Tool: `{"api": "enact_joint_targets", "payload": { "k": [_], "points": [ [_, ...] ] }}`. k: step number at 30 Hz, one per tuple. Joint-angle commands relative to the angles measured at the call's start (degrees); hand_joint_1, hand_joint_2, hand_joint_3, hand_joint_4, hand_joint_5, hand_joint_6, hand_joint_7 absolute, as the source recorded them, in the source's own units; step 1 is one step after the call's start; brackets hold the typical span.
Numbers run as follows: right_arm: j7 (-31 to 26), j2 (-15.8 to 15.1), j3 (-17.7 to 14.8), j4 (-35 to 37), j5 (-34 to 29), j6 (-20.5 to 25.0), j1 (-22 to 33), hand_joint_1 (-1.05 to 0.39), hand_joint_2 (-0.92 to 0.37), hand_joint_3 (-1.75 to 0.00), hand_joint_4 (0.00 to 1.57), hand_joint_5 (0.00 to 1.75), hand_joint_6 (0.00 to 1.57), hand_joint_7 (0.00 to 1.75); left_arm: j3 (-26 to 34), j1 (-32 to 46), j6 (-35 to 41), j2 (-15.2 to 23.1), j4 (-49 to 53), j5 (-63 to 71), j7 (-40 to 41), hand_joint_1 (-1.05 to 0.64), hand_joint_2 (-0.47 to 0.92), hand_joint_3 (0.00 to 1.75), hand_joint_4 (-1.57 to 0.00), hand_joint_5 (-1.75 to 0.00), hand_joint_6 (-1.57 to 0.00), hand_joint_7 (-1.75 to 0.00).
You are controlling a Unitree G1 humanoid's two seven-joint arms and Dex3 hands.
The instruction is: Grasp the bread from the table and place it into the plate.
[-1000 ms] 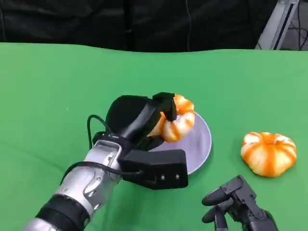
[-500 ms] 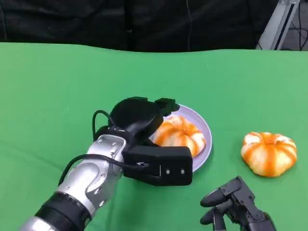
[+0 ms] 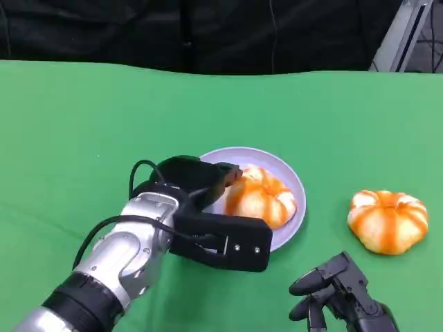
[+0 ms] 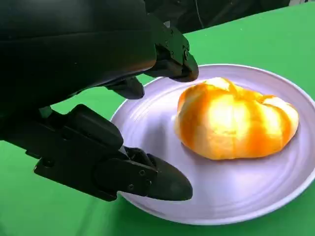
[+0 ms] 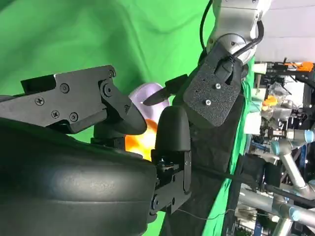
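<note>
Bread (image 3: 261, 197), two pieces: round, glossy, pumpkin-shaped, ribbed in orange and pale cream. One piece lying flat inside plate (image 3: 294, 181), toward its right half; second bread piece (image 3: 387, 220) on worktop (image 3: 83, 124), well apart to the right of plate. Plate, one: round, shallow, smooth, pale lilac, raised rim. Left hand (image 3: 197, 181), black, on silver forearm, just beside plated piece at plate's left edge, fingers (image 4: 147, 174) spread apart, not touching bread, holding nothing. Right hand (image 3: 342, 294), black, low at near right, fingers curled in loosely, nothing in grasp. Worktop: one, flat green cloth, matte.
</note>
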Motion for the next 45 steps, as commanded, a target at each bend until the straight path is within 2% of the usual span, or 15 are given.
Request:
{"api": "enact_joint_targets", "payload": {
  "k": [1, 15, 19, 26, 29, 35, 40, 42, 45],
  "points": [
    [-0.5, -0.2, -0.5, -0.9, -0.1, 0.2, 0.3, -0.03, -0.92, -1.01, 0.2, 1.75, 0.09, 1.75, -0.2, -0.9, 0.6, 0.8, -0.7, 0.5, -0.7, -0.86, 0.92, 0.27, -0.14, -0.47, -0.22, -0.1],
    [-1.3, -0.5, -0.5, -0.2, -0.9, -0.5, 0.0, -0.03, -0.92, -0.99, 0.2, 1.75, 0.09, 1.75, 1.2, 0.8, -0.3, 3.1, -4.4, -0.7, 0.1, -0.85, 0.92, 0.28, -0.12, -0.48, -0.21, -0.08],
    [-1.2, -0.3, -0.3, -0.5, -0.8, 0.0, 0.0, -0.03, -0.92, -1.0, 0.21, 1.75, 0.1, 1.75, 9.0, 8.5, -6.0, 9.8, -16.3, -6.2, 2.6, -0.81, 0.92, 0.28, -0.12, -0.57, -0.2, -0.06],
    [-1.2, -0.4, -0.3, -0.3, -0.4, -0.3, -0.2, -0.02, -0.92, -0.99, 0.21, 1.75, 0.09, 1.75, 17.1, 16.8, -13.8, 12.6, -22.1, -15.2, 4.4, -0.78, 0.92, 0.3, -0.14, -0.73, -0.24, -0.07],
    [-0.9, -0.7, -0.5, -0.2, 0.1, -0.2, -0.4, -0.02, -0.92, -1.01, 0.21, 1.75, 0.09, 1.75, 22.0, 23.0, -20.2, 11.5, -23.1, -22.4, 7.6, -0.74, 0.92, 0.29, -0.2, -0.75, -0.29, -0.09],
    [-0.7, -0.9, -0.9, -0.1, 0.3, -0.5, -0.7, -0.05, -0.92, -0.96, 0.22, 1.75, 0.09, 1.75, 28.7, 30.6, -33.8, 7.5, -19.8, -33.5, 12.6, -0.53, 0.92, 0.22, -0.49, -0.74, -0.55, -0.14],
    [-0.8, -0.7, -0.8, -0.3, 0.3, -0.5, -0.5, -0.02, -0.92, -0.99, 0.22, 1.75, 0.1, 1.75, 33.4, 34.3, -46.9, 3.7, -12.0, -44.0, 13.0, -0.24, 0.92, 0.29, -0.78, -1.0, -0.97, -0.34],
    [-0.8, -0.7, -0.8, -0.3, 0.3, -0.6, -0.5, -0.03, -0.92, -0.99, 0.23, 1.75, 0.1, 1.75, 34.2, 35.2, -48.5, 2.6, -11.1, -46.7, 12.0, -0.22, 0.91, 0.32, -0.8, -1.05, -1.01, -0.37],
    [-0.6, -0.9, -1.2, -0.7, 0.5, 0.0, -0.4, -0.03, -0.92, -0.99, 0.23, 1.75, 0.1, 1.75, 35.0, 38.1, -51.1, 0.6, -10.9, -48.1, 12.2, -0.16, 0.69, 0.81, -0.82, -1.27, -0.93, -0.75]
  ]
}}
